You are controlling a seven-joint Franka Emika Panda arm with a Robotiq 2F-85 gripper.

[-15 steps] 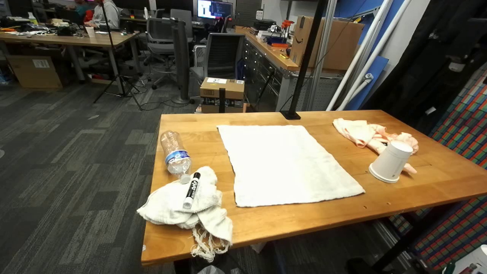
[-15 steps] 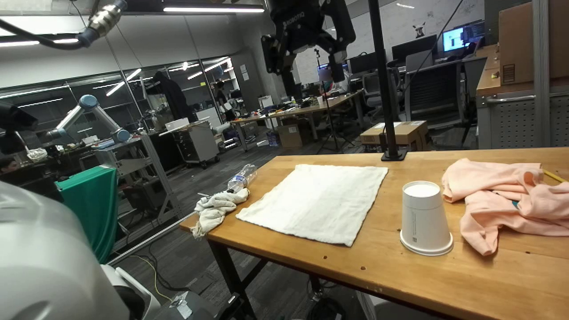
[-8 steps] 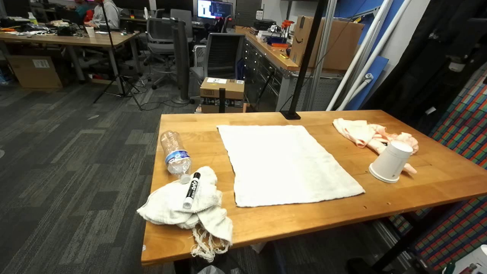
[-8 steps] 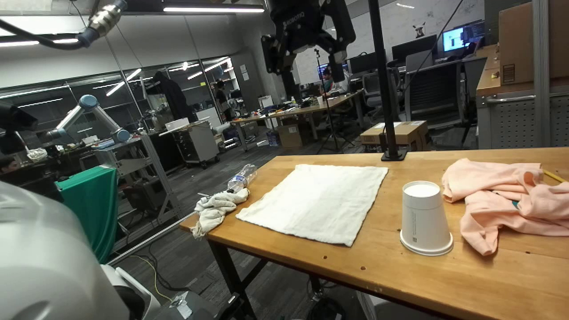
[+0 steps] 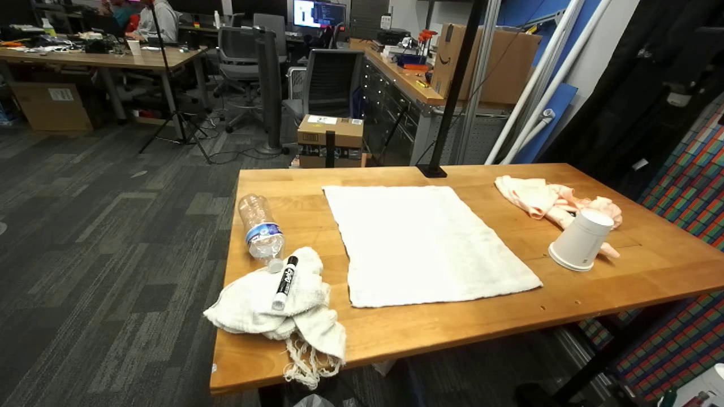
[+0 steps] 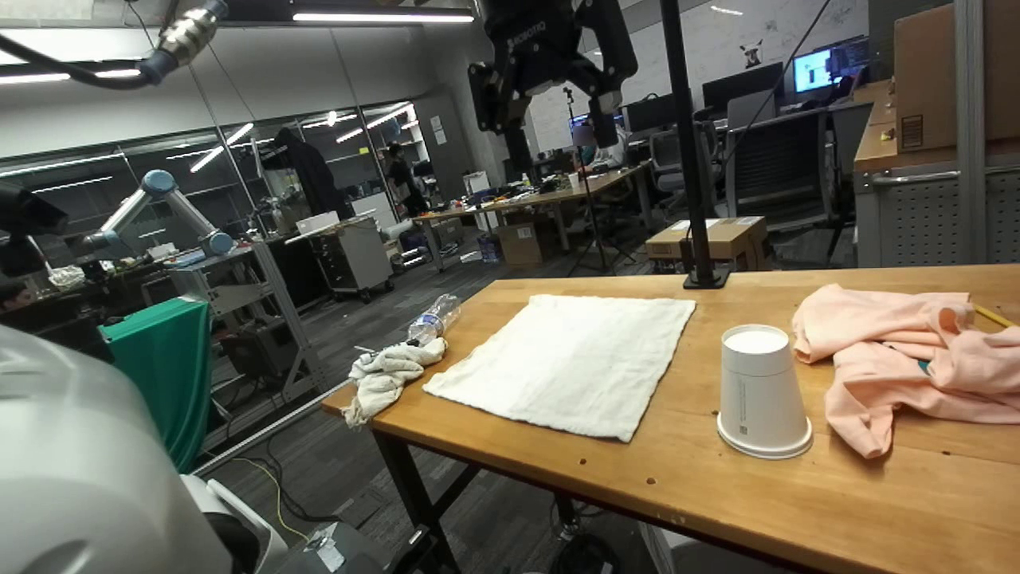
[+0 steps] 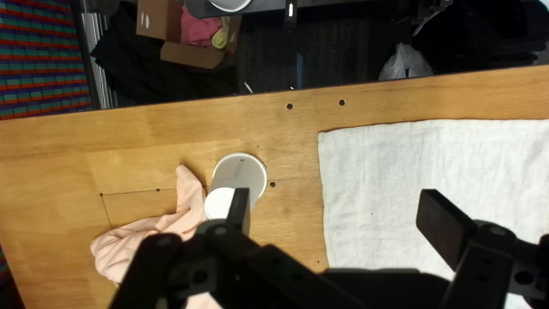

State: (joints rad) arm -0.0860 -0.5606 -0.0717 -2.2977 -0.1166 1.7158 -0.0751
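White woven cloth (image 5: 424,246): one, spread flat on the wooden tabletop (image 5: 407,330); we take it as clock centre in an exterior view. Paper cup (image 5: 581,240): one, white, inverted, three o'clock. Peach fabric (image 5: 527,195): crumpled, partly behind the cup, toward two. Plastic bottle (image 5: 263,232): clear, on its side, nine. Fringed towel (image 5: 306,308): bunched, eight, a dry-erase marker (image 5: 285,284) lying on top. Black post (image 5: 456,87): one, twelve. Pincer (image 6: 562,140): one, raised well above the tabletop, jaws wide apart, gripping nothing; in the wrist view we find the cup between nine and ten o'clock from its gap, the cloth at three.
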